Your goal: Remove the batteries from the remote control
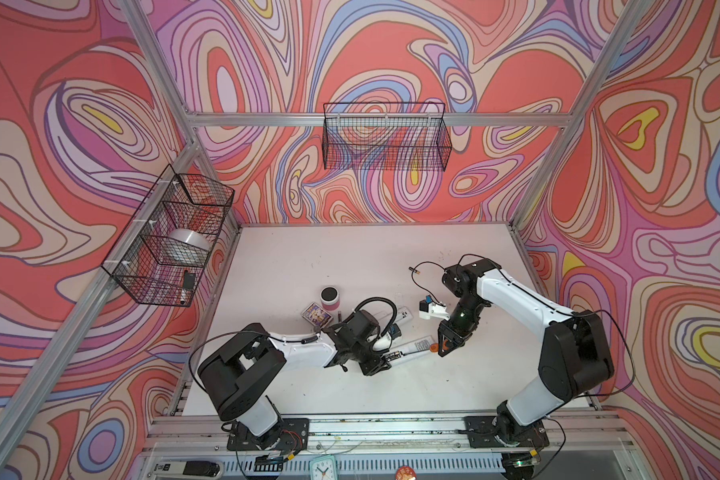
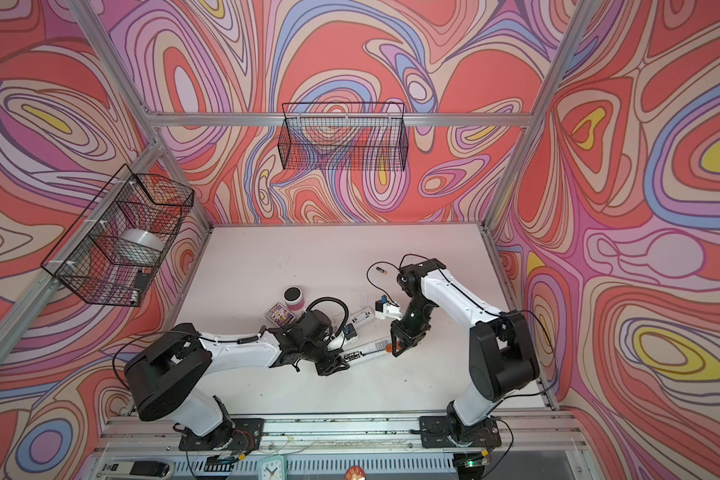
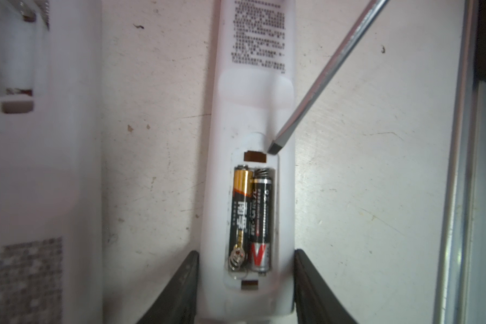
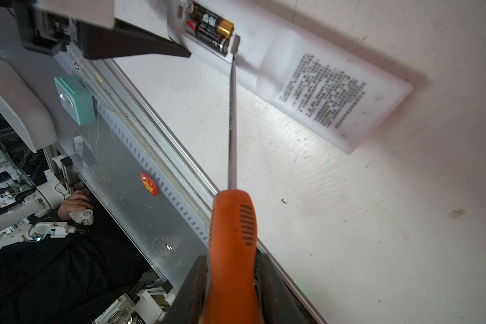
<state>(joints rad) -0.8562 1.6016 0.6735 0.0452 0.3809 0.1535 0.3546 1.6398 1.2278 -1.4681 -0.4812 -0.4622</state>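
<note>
White remote (image 3: 253, 106) lies back-up on the worktop (image 1: 308, 257), approx. mid-front, cover off. The left fingers (image 3: 180, 286) are half closed and clamp the remote's two long sides at the battery end. Two batteries (image 3: 239, 218) sit side by side in the open compartment, black w/ one gold end showing next to the spring of its neighbour. In both top views they show as a dark patch just off the left fingertips (image 1: 393, 355).

The right fingers (image 4: 190, 291) are narrow, gripping the orange handle of a screwdriver (image 4: 232, 238). Its shaft slants down to the remote. The flat tip is at the compartment's far end, just beside the small brown slot and the gold end; can't tell if it touches.

A third battery (image 1: 414, 270) lies loose on the worktop, well apart, towards the back. A second remote (image 1: 402, 314) lies near the first one.
</note>
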